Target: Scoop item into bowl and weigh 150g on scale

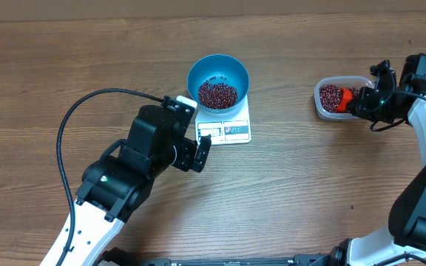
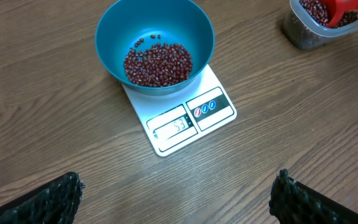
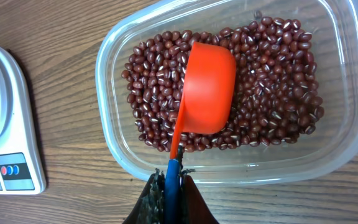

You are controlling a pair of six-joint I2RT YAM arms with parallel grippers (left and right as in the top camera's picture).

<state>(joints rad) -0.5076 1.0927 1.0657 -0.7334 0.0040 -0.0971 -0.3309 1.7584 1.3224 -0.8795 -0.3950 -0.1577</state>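
Wooden surface [image 1: 309, 192]. Left end effector [image 2: 179, 202] gapes wide, empty, near the white scale [image 1: 235, 129], which carries the blue bowl [image 1: 205, 70] with a small heap of beans [image 1: 218, 94]. Right end effector [image 3: 169, 193] pinches an orange scoop [image 3: 209, 87] by its handle; the scoop lies seemingly mouth-down on more beans in a clear tub [image 3: 114, 143].

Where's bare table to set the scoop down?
Free: wood between scale and clear tub; left of the blue bowl, beyond the cable. Crowded: beside the scale's front, where the open left gripper sits, and the tub, where the right gripper holds the orange scoop.
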